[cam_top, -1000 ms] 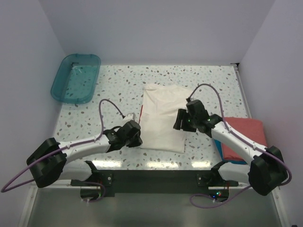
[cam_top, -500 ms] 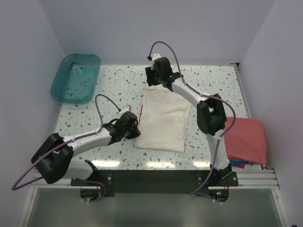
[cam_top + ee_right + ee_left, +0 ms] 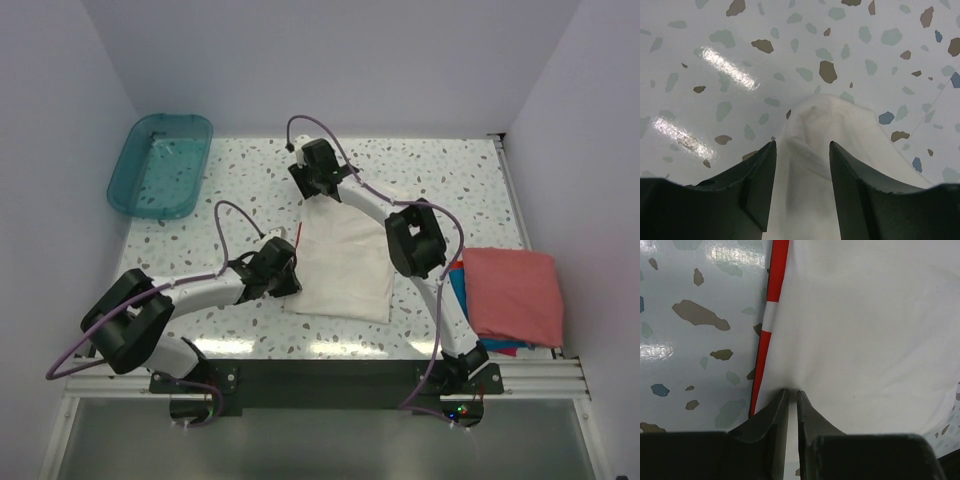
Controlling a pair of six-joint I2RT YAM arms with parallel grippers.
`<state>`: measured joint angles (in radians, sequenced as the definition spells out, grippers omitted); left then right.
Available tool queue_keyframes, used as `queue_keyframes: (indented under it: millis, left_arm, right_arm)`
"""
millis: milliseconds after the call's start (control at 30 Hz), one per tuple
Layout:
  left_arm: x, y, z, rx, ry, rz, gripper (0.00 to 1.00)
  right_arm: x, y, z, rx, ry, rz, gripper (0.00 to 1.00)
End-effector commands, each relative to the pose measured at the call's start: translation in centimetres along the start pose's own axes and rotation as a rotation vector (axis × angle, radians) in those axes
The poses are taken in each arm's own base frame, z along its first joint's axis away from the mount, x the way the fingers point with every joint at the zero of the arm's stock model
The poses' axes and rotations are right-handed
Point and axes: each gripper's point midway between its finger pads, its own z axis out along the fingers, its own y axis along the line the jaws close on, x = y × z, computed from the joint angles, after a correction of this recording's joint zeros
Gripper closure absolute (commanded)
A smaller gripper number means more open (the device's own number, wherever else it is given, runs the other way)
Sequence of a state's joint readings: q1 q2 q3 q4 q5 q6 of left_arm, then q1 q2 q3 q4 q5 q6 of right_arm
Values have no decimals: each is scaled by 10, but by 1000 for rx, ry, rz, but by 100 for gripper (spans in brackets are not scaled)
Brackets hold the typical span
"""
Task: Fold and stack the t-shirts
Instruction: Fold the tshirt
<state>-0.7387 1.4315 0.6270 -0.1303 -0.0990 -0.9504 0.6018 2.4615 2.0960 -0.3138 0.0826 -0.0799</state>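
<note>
The cream-white t-shirt (image 3: 345, 255) lies folded into a long rectangle in the middle of the table, a red printed stripe (image 3: 771, 315) along its left edge. My left gripper (image 3: 285, 270) is at that left edge, near the front corner. In the left wrist view it (image 3: 792, 391) is shut on the shirt's edge. My right gripper (image 3: 312, 188) is at the shirt's far left corner. In the right wrist view it (image 3: 802, 145) is open, one jaw on either side of that corner (image 3: 832, 127). The salmon-red t-shirt (image 3: 510, 295) lies folded at the right on the blue t-shirt (image 3: 458, 290).
A translucent teal tub (image 3: 160, 165) stands at the far left corner of the speckled table (image 3: 200, 235). White walls close in the left, back and right sides. The right arm reaches across the table along the shirt's right side.
My right arm has swung from the shirt's right edge up to its far left corner. My left gripper has stayed at the shirt's left edge.
</note>
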Motion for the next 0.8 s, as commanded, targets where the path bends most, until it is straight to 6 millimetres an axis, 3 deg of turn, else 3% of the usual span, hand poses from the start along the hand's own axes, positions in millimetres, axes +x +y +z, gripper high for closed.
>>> queue_keyframes:
  millis: [0,133,167,200,267,767]
  left_arm:
    - [-11,-17,3,53,-23,14,83]
    - [-8,-14,6,45,-15,18,83]
    - [-7,-14,6,46,-9,17,83]
    - [-7,-14,7,45,-8,17,83]
    - [-6,-14,8,43,-4,19,83]
    - [3,-4,14,15,18,20,84]
  right_arm:
    - [-41,-8,-13,69,-116,-33,50]
    - [-52,-7,-22,68,-152,-28,49]
    - [-46,-6,-15,72,-133,-37,49]
    - [-54,-7,-16,76,-143,-40,49]
    - [-42,-7,-7,84,-103,-59,49]
    - [-16,2,7,68,-43,-109,52]
